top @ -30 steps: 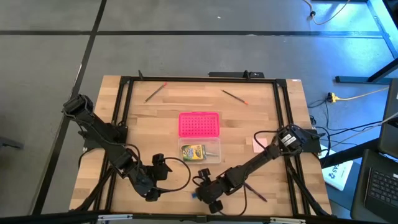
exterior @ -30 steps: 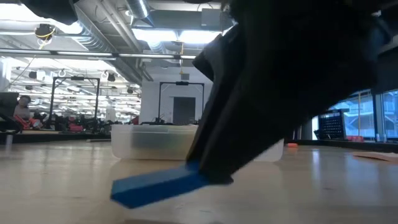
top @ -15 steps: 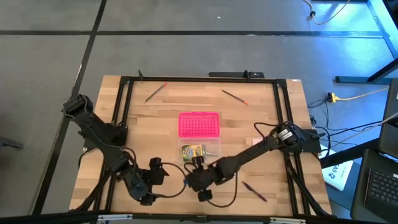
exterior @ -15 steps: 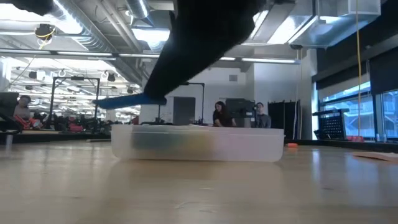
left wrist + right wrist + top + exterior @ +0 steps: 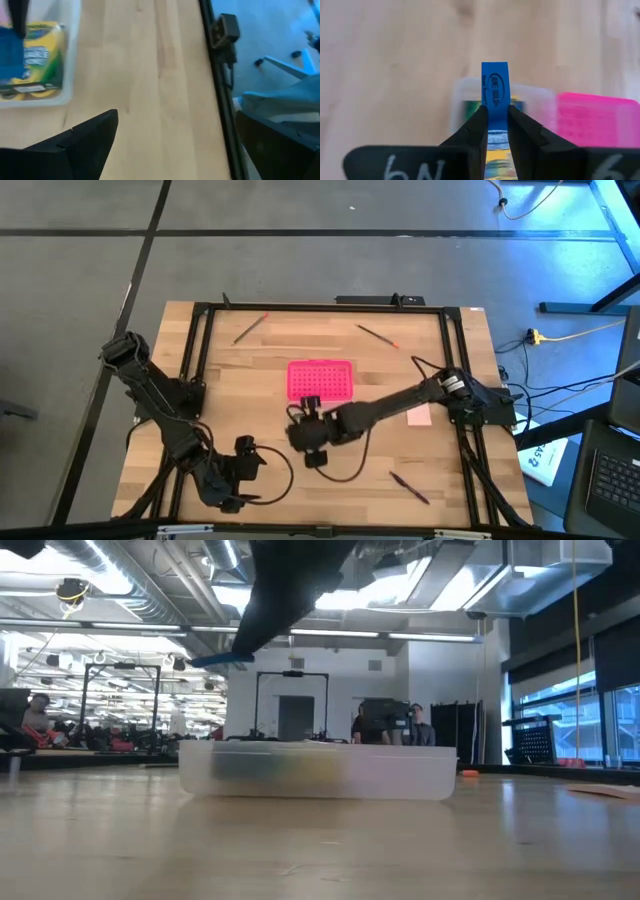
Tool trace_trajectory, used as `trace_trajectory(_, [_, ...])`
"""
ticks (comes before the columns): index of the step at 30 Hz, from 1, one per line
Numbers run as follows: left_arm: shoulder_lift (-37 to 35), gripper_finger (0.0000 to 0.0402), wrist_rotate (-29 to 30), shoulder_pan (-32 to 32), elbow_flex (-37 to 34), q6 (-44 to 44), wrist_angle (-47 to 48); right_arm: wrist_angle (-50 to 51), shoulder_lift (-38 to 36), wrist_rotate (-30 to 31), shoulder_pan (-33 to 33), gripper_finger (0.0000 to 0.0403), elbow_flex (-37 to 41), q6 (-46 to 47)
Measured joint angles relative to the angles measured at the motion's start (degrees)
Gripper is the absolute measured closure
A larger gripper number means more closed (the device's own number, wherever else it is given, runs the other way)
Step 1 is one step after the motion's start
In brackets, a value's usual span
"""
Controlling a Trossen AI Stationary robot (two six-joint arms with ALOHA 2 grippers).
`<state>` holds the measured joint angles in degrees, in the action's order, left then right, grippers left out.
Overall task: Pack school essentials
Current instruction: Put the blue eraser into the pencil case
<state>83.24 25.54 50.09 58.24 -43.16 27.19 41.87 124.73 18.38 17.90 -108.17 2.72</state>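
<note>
Hovering over the clear box (image 5: 502, 107) beside the pink lid (image 5: 592, 117), the right claw (image 5: 495, 122) is pinching the blue eraser (image 5: 494, 87); left claw (image 5: 225, 480) is waiting wide near the counter (image 5: 250, 370) front edge.

Translucent plastic box (image 5: 318, 770), wood table (image 5: 260, 360)

The wooden table (image 5: 250, 370) bears a clear box (image 5: 318, 772), pink lid (image 5: 320, 379), pencils (image 5: 250, 327) and a pale pad (image 5: 419, 415).

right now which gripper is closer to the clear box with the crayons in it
Right. The right gripper hangs over the clear box, shut on the blue eraser. The left gripper waits open near the table's front edge, off to the box's side.
</note>
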Motion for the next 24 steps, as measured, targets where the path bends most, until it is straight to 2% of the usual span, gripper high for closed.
trace_trajectory(8, [0.0, 0.0006, 9.3, 0.0, 0.0, -0.4, 2.0, 1.4, 0.0, 0.1, -5.2, 0.0338, 0.0, -0.3])
trace_trajectory(12, [0.0, 0.0006, 12.4, -0.1, 0.0, -1.8, 4.4, 3.9, 0.2, -2.8, -6.6, 0.0338, 0.0, -0.2])
trace_trajectory(19, [0.0, 0.0006, 13.3, -0.1, 0.0, -4.8, 8.0, 5.3, 0.5, -3.1, -7.2, 0.0338, 0.2, -0.5])
trace_trajectory(24, [0.0, 0.0006, 14.0, -0.1, 0.0, -4.8, 8.2, 3.9, 0.5, -3.5, -7.7, 0.0338, 3.4, -0.7])
